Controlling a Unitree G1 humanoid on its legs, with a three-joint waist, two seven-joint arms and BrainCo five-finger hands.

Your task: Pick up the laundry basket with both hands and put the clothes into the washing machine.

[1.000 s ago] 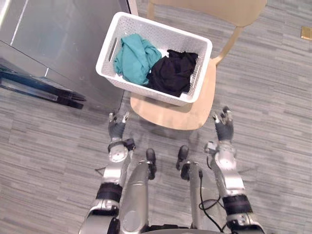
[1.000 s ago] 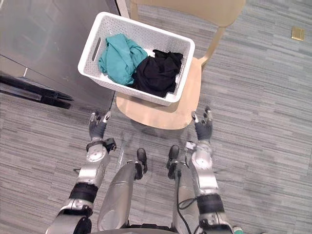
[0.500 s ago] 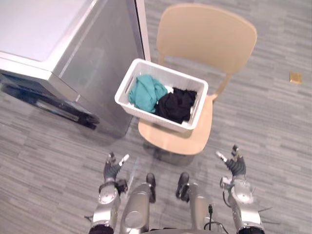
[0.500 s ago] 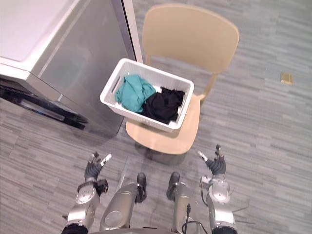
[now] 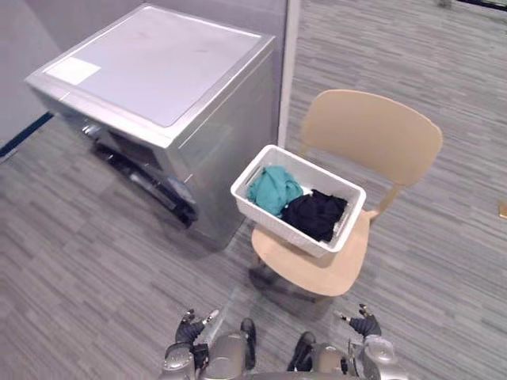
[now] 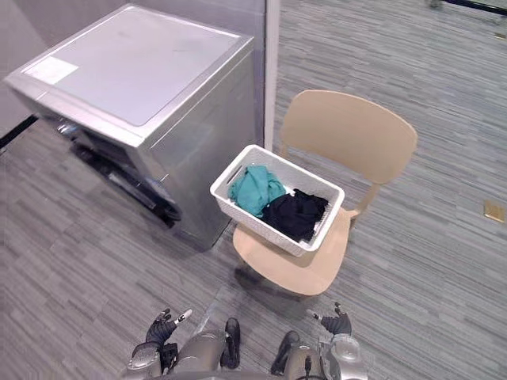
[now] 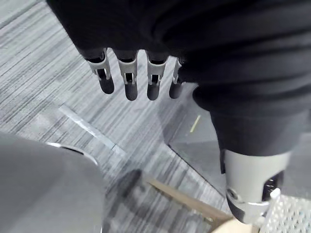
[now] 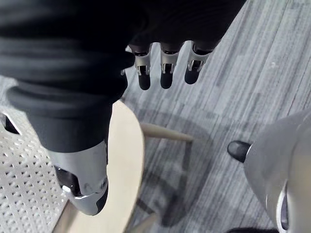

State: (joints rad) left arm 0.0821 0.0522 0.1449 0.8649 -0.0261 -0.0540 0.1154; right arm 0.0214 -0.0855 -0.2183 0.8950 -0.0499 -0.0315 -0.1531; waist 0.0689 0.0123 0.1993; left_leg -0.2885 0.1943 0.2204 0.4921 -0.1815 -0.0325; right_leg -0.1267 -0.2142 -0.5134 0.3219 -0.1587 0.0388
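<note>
we now see from farther back: left hand (image 5: pixel 192 327) and right hand (image 5: pixel 364 324), fingers loose, empty, short of the chair (image 5: pixel 372 134); basket (image 5: pixel 271 218) on it, washing machine (image 5: pixel 158 71) beside.

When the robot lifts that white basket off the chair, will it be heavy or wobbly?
Probably light: the white basket holds only a teal cloth and a black cloth. Its holey walls look stiff, so it should keep its shape. One corner seems to stick out past the chair, so a push might tip it.
</note>
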